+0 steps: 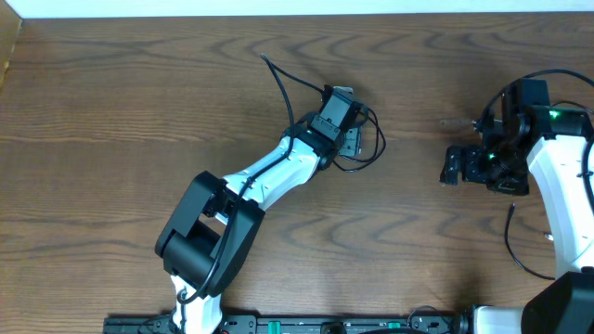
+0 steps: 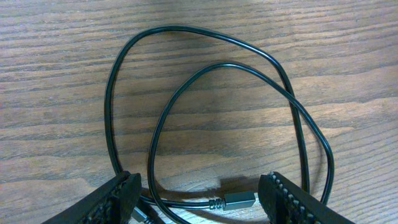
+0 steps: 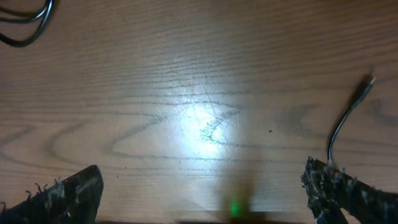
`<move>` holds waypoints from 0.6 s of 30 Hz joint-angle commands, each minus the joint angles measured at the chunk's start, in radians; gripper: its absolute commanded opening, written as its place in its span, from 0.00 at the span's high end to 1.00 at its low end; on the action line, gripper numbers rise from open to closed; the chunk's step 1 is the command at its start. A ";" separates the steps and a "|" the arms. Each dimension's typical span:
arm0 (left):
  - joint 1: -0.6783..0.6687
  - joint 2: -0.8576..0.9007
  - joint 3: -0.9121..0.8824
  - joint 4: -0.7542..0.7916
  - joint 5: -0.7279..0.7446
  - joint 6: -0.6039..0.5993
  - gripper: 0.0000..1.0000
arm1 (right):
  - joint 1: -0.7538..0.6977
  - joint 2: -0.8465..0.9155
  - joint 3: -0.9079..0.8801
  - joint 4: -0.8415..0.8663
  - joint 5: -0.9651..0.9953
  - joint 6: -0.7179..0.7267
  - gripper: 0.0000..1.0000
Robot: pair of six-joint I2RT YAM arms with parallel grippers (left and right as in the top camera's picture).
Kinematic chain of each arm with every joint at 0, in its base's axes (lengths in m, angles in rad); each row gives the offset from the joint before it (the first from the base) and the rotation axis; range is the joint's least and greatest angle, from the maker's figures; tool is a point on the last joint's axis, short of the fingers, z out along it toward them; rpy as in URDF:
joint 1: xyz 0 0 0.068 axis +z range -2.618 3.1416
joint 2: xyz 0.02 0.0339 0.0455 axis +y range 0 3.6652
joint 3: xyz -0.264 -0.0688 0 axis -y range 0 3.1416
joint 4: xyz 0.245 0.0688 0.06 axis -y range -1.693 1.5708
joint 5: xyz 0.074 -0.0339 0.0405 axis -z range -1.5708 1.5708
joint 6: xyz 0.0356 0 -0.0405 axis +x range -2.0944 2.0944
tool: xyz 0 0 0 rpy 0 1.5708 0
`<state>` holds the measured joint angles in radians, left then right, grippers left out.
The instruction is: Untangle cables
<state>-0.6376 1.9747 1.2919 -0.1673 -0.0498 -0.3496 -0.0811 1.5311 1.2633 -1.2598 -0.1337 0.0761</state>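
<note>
At the middle of the brown wood-grain counter (image 1: 139, 93), my left hand (image 2: 199, 186) hovers with its fingers partly open, gripping nothing. Between them lies the small black plug (image 2: 240, 200) of a thin black cable (image 2: 107, 106). That cable is curled into two loops, one inside the other, crossing near the plug. I judge this the main work left: drawing the loops out until the cable lies straight.

Well to the right, my right hand (image 3: 202, 169) is spread and also empty. A thin greyish cord (image 3: 346, 115) with a small plug tip runs up from beside its right finger. It lies well apart from the black cable, so I take the separating of the two as mostly done.

From overhead, my left wrist covers much of the black loops. I cannot tell whether the greyish cord touches my right finger or passes beneath it; its lower end is cut off. I see no white cord anywhere.
</note>
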 commanded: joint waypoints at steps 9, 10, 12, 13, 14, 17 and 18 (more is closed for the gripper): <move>0.002 0.059 -0.005 -0.039 0.006 0.016 0.27 | 0.006 -0.001 -0.003 -0.008 0.007 0.013 0.01; 0.002 0.059 -0.005 -0.058 0.005 0.016 0.27 | 0.006 -0.001 -0.003 -0.008 0.007 0.013 0.01; 0.002 0.059 -0.008 -0.091 0.006 0.016 0.28 | 0.006 -0.001 -0.003 -0.009 0.007 0.013 0.01; 0.002 0.059 -0.010 -0.111 0.005 0.014 0.28 | 0.006 -0.001 -0.003 -0.009 0.007 0.013 0.01; 0.002 0.059 -0.012 -0.132 0.005 0.006 0.29 | 0.006 -0.001 -0.003 -0.009 0.007 0.013 0.01; 0.001 0.059 -0.013 -0.199 0.006 -0.029 0.29 | 0.006 -0.001 -0.003 -0.008 0.007 0.013 0.01; 0.001 0.059 -0.013 -0.223 0.011 -0.030 0.29 | 0.006 -0.001 -0.003 -0.009 0.007 0.013 0.01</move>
<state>-0.6376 2.0254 1.2892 -0.3542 -0.0498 -0.3515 -0.0811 1.5311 1.2629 -1.2671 -0.1337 0.0761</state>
